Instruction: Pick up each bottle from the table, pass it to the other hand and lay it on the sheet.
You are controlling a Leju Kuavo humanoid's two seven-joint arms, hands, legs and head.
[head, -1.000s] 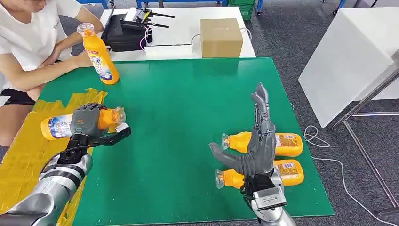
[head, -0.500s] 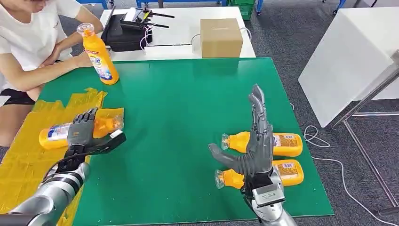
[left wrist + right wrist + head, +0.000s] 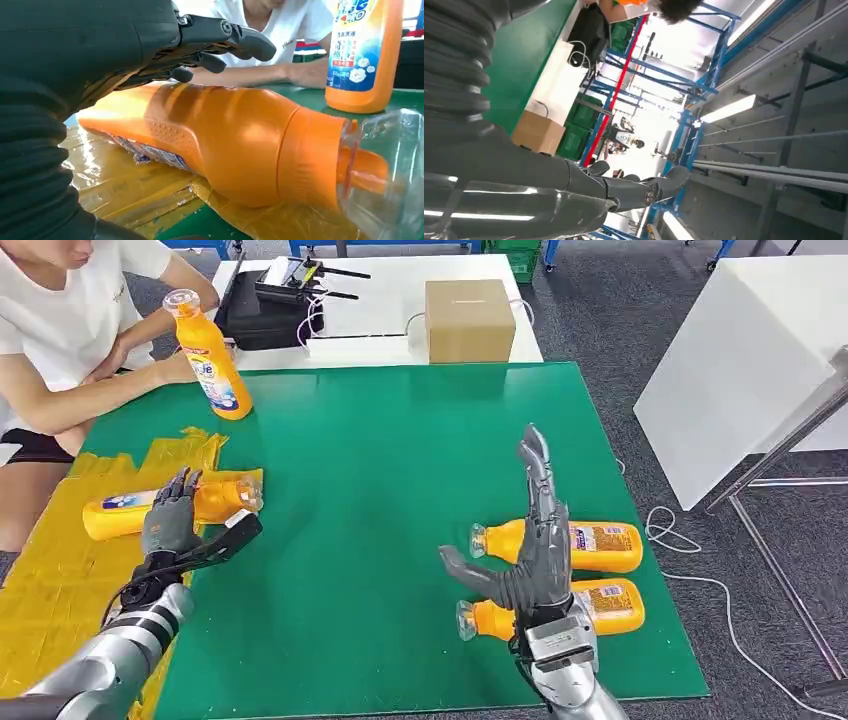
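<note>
Head view, left hand: the left hand (image 3: 172, 525) hovers with fingers spread over the yellow sheet (image 3: 60, 570), holding nothing, its wrist camera sticking out over the green mat (image 3: 380, 460).
Head view, laid bottle: an orange detergent bottle (image 3: 125, 510) lies on its side on the sheet near the mat's left edge, clear cap toward the mat's middle, partly behind the left hand's fingers.
Head view, right hand: the right hand (image 3: 535, 540) stands upright with fingers straight and thumb out to the side, empty, above the mat's right part.
Head view, waiting bottles: two orange bottles lie flat near the mat's right edge, one farther from the robot (image 3: 595, 545) and one nearer the front edge (image 3: 600, 605), both with caps pointing left, both partly behind the right hand.
Head view, upright bottle: another orange bottle (image 3: 210, 360) stands near the mat's far left corner, beside a seated person (image 3: 60, 330) in a white shirt.
Head view, beyond the mat: a cardboard box (image 3: 470, 320) and a black case (image 3: 265, 310) sit on a white table.

Left wrist view, hand: dark fingers (image 3: 225, 37) arch over the lying bottle (image 3: 225, 145); whether they touch it cannot be told.
Left wrist view, bottle: it rests on the crinkled yellow sheet (image 3: 125, 187), clear cap (image 3: 390, 170) at the sheet's edge; the upright bottle (image 3: 362, 55) stands behind.

Right wrist view, hand: grey fingers (image 3: 634, 190) extend straight, gripping nothing, with the green mat (image 3: 524, 60) and cardboard box (image 3: 539, 135) beyond.
</note>
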